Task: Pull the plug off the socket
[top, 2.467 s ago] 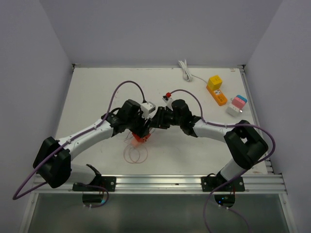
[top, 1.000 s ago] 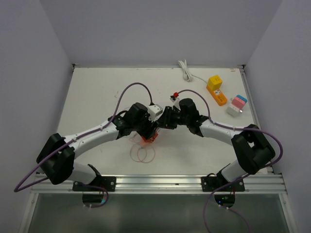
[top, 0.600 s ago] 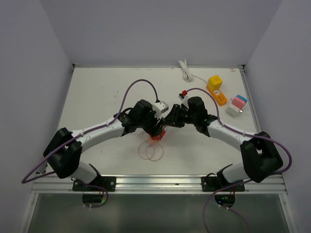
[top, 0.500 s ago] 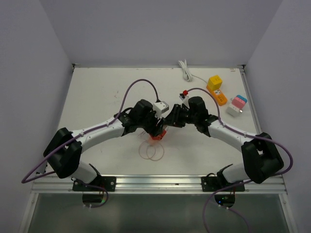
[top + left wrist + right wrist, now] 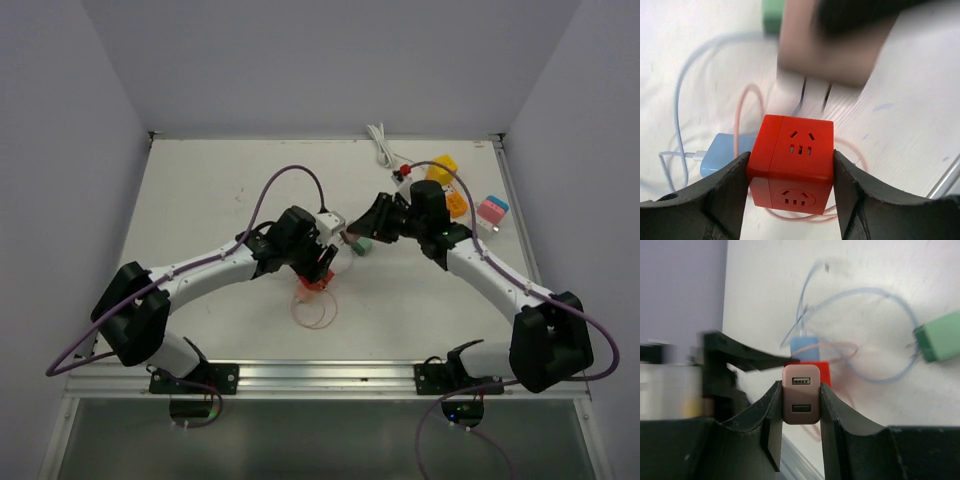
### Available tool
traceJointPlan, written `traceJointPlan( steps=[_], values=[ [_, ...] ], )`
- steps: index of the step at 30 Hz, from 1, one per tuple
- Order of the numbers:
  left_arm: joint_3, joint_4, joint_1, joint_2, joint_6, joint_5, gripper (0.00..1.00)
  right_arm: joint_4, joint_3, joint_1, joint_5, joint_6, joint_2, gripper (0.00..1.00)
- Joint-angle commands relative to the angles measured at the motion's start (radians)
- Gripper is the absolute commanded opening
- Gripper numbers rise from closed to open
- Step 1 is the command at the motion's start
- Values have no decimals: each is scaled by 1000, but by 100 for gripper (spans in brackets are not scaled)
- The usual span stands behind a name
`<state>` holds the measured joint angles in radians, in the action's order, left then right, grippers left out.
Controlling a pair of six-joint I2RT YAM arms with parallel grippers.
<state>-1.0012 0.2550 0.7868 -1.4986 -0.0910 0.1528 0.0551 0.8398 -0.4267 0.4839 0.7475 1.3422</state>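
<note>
The socket is a red cube (image 5: 792,165), and my left gripper (image 5: 790,175) is shut on its two sides just above the table; from above the red socket (image 5: 312,284) shows under my left gripper (image 5: 318,270). The plug (image 5: 801,400) is a brownish-pink USB charger held between the fingers of my right gripper (image 5: 801,412). In the left wrist view the blurred plug (image 5: 830,55) hangs above the socket with its two prongs bare and clear of the slots. My right gripper (image 5: 372,225) is up and to the right of the socket.
A green adapter (image 5: 362,245) and a blue adapter (image 5: 722,152) with a pale blue cable lie beside the socket. The socket's pink cord (image 5: 313,312) loops in front. A yellow cube (image 5: 445,185), a pink-blue cube (image 5: 488,215) and a white cable (image 5: 382,145) sit at the back right.
Both arms drifted right together with plug and socket joined. Now my right gripper has moved up and right with the plug, which is out of the socket; the left still holds the socket.
</note>
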Motion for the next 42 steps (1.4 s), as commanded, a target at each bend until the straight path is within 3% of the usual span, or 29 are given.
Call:
traceJointPlan(
  steps=[1, 5, 13, 17, 20, 28, 31, 34, 35, 42],
  values=[
    [66, 374, -27, -46, 14, -124, 0, -58, 159, 85, -74, -51, -109, 0],
    [36, 385, -26, -37, 8, -130, 0, 77, 268, 85, -19, -115, -58, 0],
    [-48, 365, -27, 72, -19, -148, 0, 58, 176, 95, -142, -134, -55, 0],
    [-60, 340, -50, 97, -62, -199, 0, -41, 53, 112, -116, -93, -28, 0],
    [-47, 307, -99, 106, -113, -222, 0, -218, -65, 112, -29, -54, 27, 0],
    [13, 185, -201, 150, -263, -234, 0, -458, -148, 95, 54, 29, 216, 5],
    [10, 170, -202, 147, -314, -269, 0, -511, -146, 91, 67, 44, 288, 13],
    [15, 149, -202, 144, -354, -292, 0, -491, -151, 91, 13, 20, 304, 31],
    [16, 145, -202, 147, -363, -297, 0, -444, -153, 91, -11, 3, 295, 42],
    [27, 102, -202, 152, -453, -325, 0, -316, -180, 69, -243, -92, 101, 72]
  ],
)
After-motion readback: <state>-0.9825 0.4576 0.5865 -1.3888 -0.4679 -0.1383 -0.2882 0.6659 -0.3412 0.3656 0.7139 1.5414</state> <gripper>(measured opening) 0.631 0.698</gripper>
